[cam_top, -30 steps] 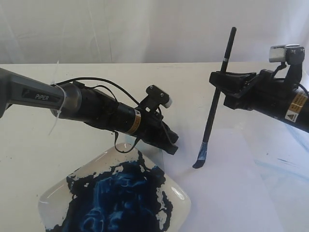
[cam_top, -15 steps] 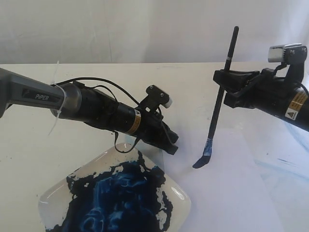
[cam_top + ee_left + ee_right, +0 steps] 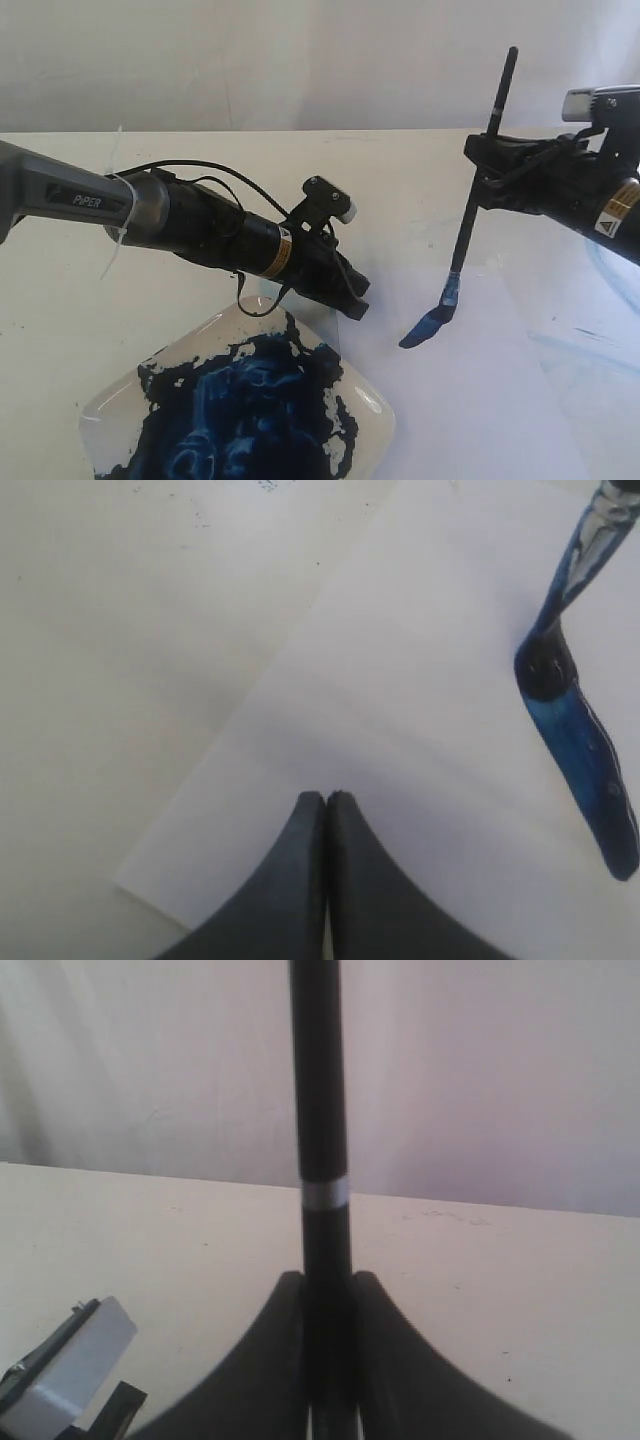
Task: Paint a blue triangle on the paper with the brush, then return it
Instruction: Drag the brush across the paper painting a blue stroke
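Observation:
The brush [image 3: 478, 180] stands nearly upright, its black handle clamped in my right gripper [image 3: 484, 170], which is shut on it. Its blue bristles [image 3: 428, 325] bend flat against the paper [image 3: 470, 400], a white sheet right of the paint dish. In the right wrist view the handle [image 3: 322, 1160] with its silver ring rises between the fingers of that gripper [image 3: 327, 1280]. My left gripper [image 3: 355, 300] is shut and empty, hovering over the paper's far-left corner; its tips [image 3: 326, 798] sit left of the wet bristles [image 3: 580, 750] on the paper [image 3: 400, 710]. No blue triangle shows.
A clear dish [image 3: 110, 400] smeared with dark blue paint lies at the front left, under the left arm. Faint pale-blue smears [image 3: 590, 340] mark the tabletop right of the sheet. A white curtain hangs behind the table.
My right gripper has moved right and slightly up with the brush. The handle leans more, while the bristle tip stays pressed at the same spot. The left arm has not moved.

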`<state>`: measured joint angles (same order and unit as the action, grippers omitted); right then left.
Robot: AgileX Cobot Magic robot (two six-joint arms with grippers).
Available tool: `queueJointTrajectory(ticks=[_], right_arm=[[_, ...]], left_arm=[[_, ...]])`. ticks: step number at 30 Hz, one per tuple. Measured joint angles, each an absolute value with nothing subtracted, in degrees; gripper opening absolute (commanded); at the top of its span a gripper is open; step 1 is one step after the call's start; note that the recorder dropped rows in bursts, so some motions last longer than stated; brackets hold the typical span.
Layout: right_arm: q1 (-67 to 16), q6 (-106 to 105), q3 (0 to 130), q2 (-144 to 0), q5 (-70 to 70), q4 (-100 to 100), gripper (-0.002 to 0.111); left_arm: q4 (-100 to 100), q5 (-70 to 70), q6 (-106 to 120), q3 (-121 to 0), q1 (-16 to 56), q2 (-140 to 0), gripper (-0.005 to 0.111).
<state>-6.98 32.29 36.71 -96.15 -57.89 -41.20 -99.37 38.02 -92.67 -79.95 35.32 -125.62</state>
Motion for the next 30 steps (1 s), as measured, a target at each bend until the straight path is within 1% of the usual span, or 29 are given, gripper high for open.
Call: queueJointTrajectory(ticks=[30], right_arm=[[-6.98, 28.01, 36.71, -95.88, -57.33, -34.80, 0.000]], left_arm=[[-99.37, 38.02, -92.67, -79.95, 35.32, -125.62, 0.000]])
